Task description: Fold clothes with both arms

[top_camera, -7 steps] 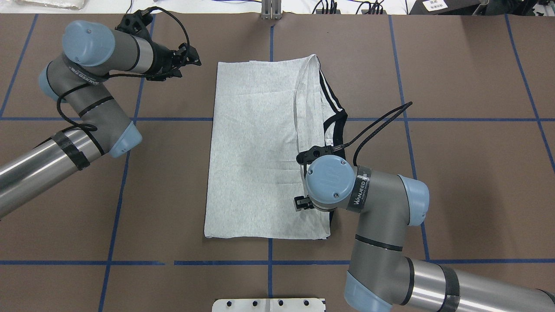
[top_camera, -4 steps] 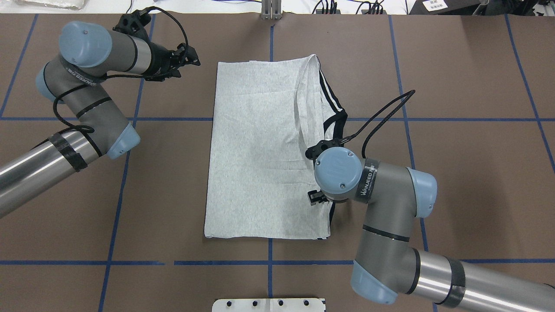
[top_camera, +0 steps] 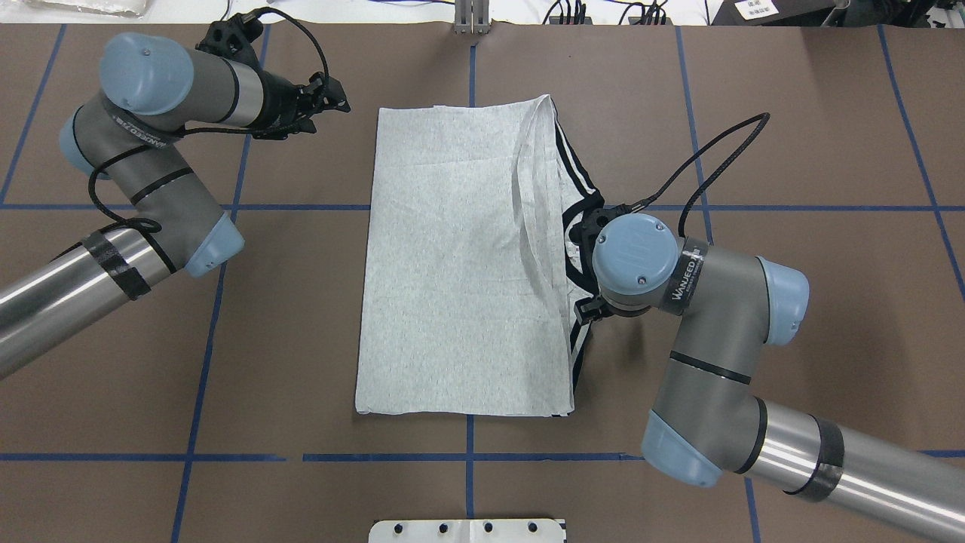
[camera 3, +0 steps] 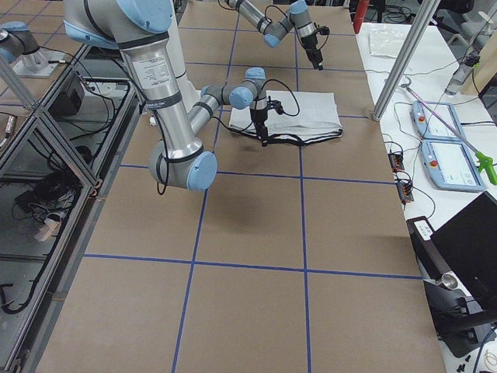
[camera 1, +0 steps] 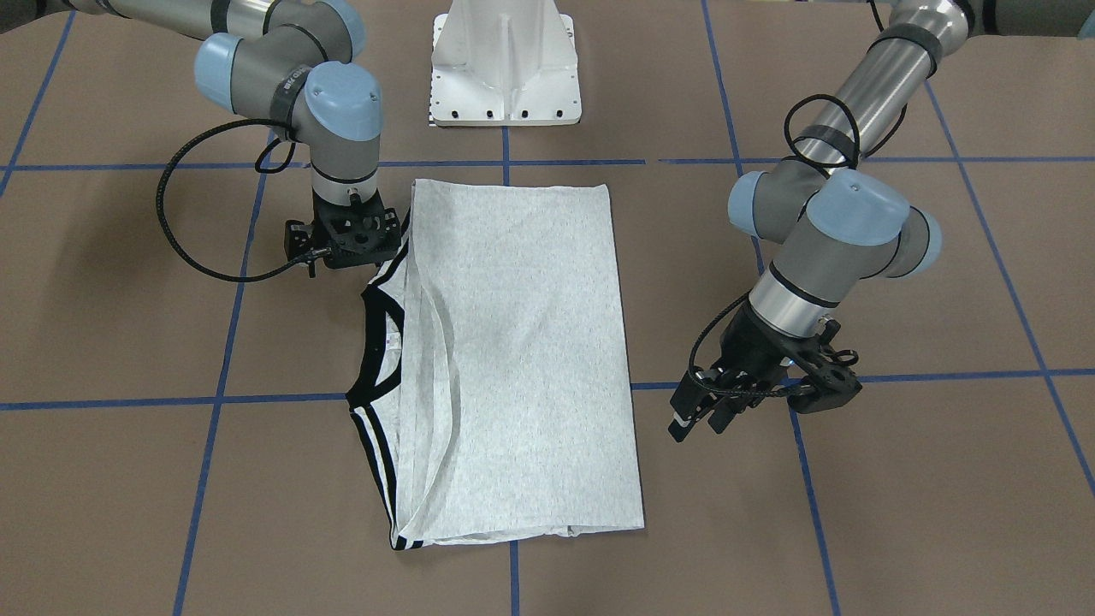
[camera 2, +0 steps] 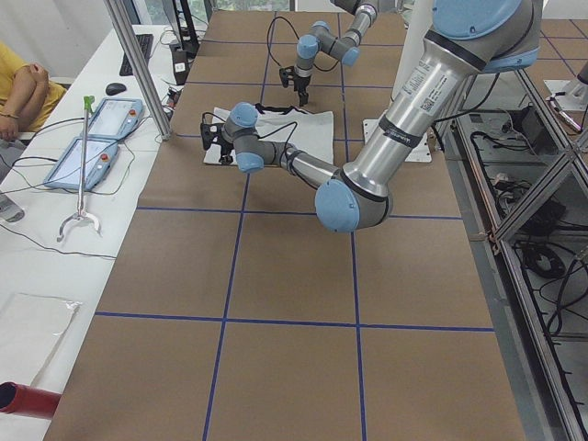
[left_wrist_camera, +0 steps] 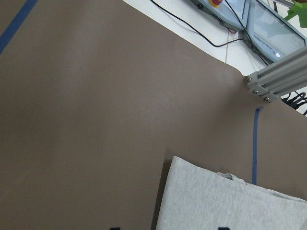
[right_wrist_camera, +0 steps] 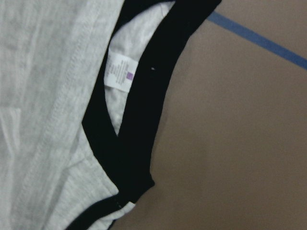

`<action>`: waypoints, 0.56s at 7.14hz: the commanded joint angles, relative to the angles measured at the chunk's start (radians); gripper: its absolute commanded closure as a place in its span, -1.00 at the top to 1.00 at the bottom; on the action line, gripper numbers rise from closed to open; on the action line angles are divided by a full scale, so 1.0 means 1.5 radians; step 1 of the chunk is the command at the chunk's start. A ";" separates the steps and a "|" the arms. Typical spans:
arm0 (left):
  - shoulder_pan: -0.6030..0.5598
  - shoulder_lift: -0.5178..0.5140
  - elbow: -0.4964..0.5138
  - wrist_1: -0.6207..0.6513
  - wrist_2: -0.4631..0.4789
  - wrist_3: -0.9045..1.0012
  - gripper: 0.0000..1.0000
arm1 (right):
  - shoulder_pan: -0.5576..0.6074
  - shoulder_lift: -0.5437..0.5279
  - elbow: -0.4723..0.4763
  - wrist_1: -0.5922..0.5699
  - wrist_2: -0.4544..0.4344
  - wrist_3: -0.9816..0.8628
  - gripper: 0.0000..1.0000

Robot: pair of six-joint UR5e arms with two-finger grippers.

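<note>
While the brown counter [top_camera: 829,302] with its blue tape grid [top_camera: 301,207] carries the grey T-shirt [top_camera: 452,264], folded into a long rectangle at the middle with the black collar [right_wrist_camera: 144,110] poking out on the robot's right, a white side bench beyond it has two tablets [camera 2: 92,119] next to a metal post [camera 2: 138,64]. The left arm is bent out sideways. Its hand [camera 1: 697,422] is off the shirt over bare counter, fingers spread, gripping nothing. The right hand [camera 1: 346,244] points straight down just beside the collar. Can't tell if that one's clenched or released.
</note>
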 commanded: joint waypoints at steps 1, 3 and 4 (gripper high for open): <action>0.000 0.004 -0.005 0.003 0.000 0.001 0.48 | 0.020 0.058 -0.026 0.006 0.001 0.006 1.00; 0.000 0.030 -0.033 0.004 -0.001 0.002 0.47 | 0.021 0.169 -0.138 0.008 -0.001 0.034 1.00; 0.000 0.033 -0.037 0.004 -0.001 0.001 0.48 | 0.021 0.197 -0.179 0.015 -0.003 0.039 1.00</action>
